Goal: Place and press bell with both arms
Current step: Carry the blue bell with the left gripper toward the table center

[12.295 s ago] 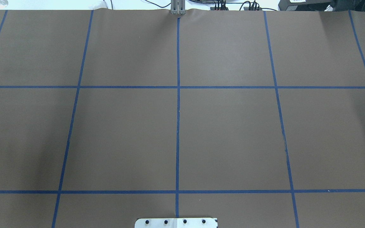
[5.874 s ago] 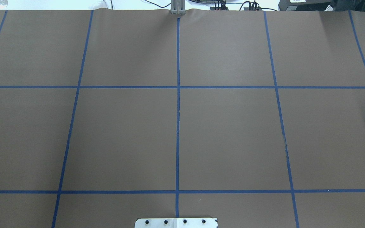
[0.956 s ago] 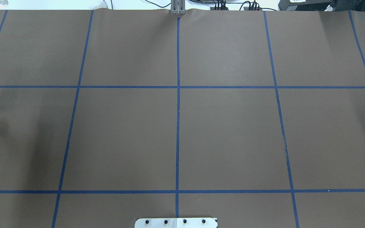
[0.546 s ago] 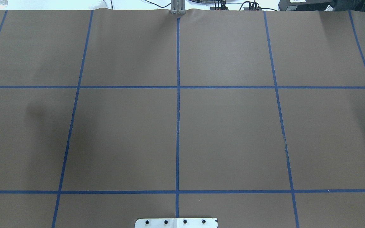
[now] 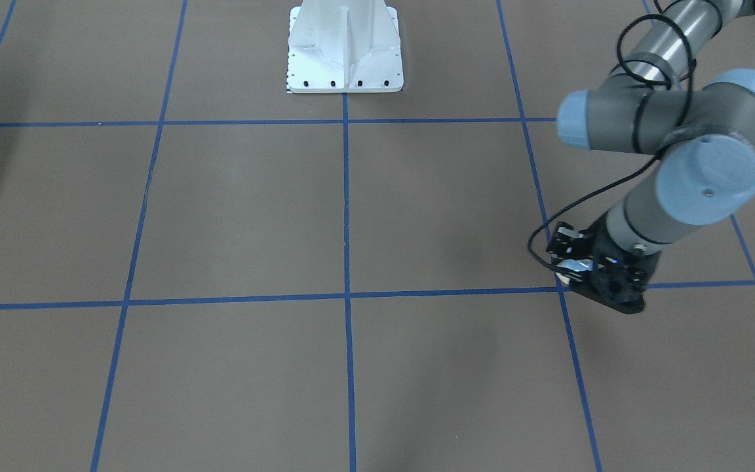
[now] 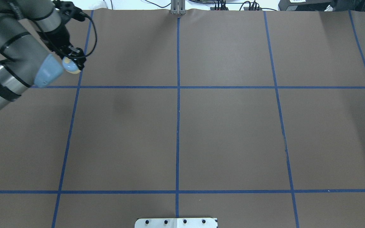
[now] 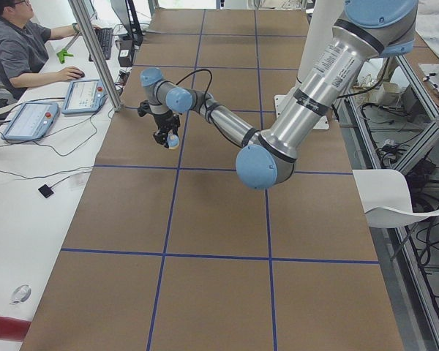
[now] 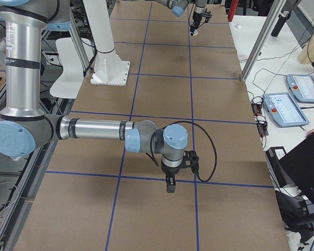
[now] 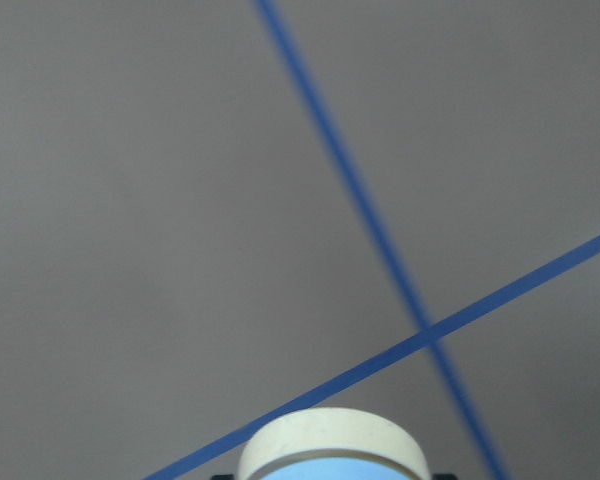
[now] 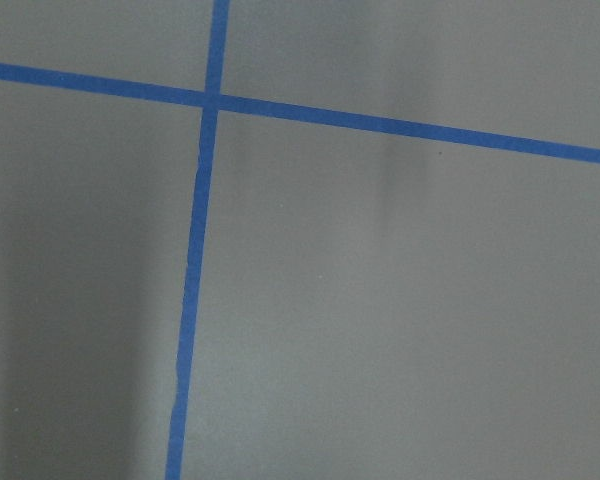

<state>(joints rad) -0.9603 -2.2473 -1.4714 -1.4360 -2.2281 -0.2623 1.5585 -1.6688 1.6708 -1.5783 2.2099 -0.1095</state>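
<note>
The bell (image 6: 71,66) is light blue with a cream base ring. My left gripper (image 6: 73,60) is shut on it and holds it above the brown table, near a blue tape line at the far left. The bell also shows in the exterior left view (image 7: 173,143), and at the bottom edge of the left wrist view (image 9: 330,448), above a tape crossing. In the front-facing view the left gripper (image 5: 577,270) hangs over a tape crossing. My right gripper (image 8: 170,187) shows only in the exterior right view, low over the table. I cannot tell whether it is open.
The white pedestal base (image 5: 345,52) stands at the robot's edge of the table and also shows in the overhead view (image 6: 176,222). A metal post (image 6: 177,8) stands at the far edge. An operator (image 7: 18,44) sits at a side desk with control tablets (image 7: 88,95).
My left arm has swept into the overhead view from the left edge. It carried the bell rightward and farther from the robot. The table was bare before that.
</note>
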